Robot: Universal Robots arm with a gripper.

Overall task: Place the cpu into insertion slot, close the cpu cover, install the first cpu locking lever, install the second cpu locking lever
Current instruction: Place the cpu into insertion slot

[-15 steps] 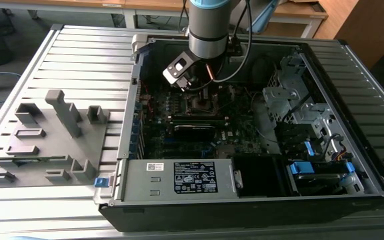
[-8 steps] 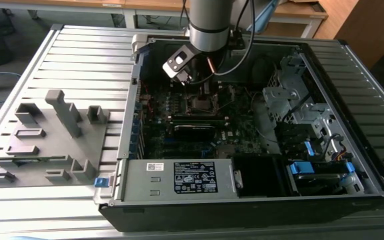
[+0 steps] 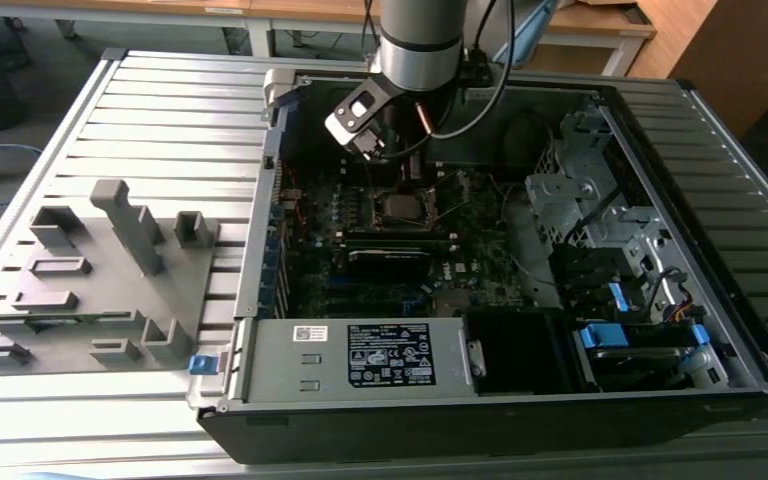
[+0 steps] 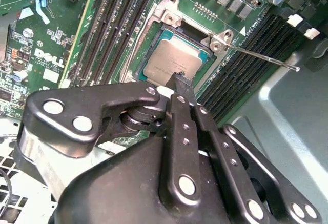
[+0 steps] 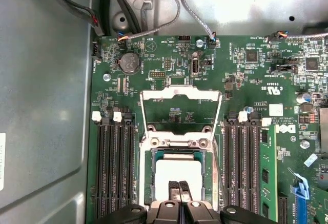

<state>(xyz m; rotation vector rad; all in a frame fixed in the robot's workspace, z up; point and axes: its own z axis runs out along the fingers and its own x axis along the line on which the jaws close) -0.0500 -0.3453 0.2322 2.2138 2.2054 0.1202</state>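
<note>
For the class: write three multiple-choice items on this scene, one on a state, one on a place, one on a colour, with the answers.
1. The cpu cover is: A shut, B swung open, C missing.
2. The cpu lies: A in the insertion slot, B on top of the cover, C lifted in mid-air.
3. The circuit board is: A blue, B green, C red.
Answers: 1 B, its frame lies back beyond the slot; 2 A, it sits inside the slot's rim under the gripper; 3 B, green shows all around the slot.
</note>
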